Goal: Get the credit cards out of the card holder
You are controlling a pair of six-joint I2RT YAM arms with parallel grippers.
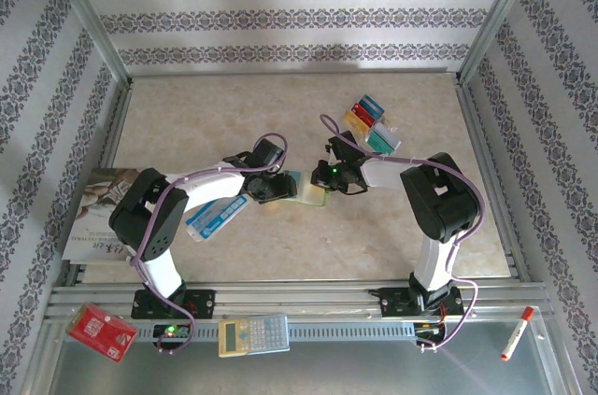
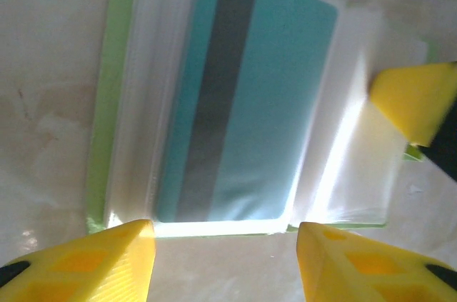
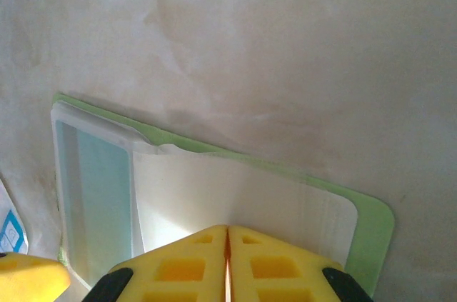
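Beige table (image 1: 187,115), open card holder (image 3: 371,220), teal card (image 2: 250,102)

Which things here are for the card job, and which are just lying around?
For the job: lime-green card holder, teal card inside it, pile of coloured credit cards.
Lying about: blue-and-white packet, calculator, red board, red-capped marker, magazine.

Card (image 2: 243,102) in holder (image 2: 107,102); cards (image 1: 372,124) behind, R.
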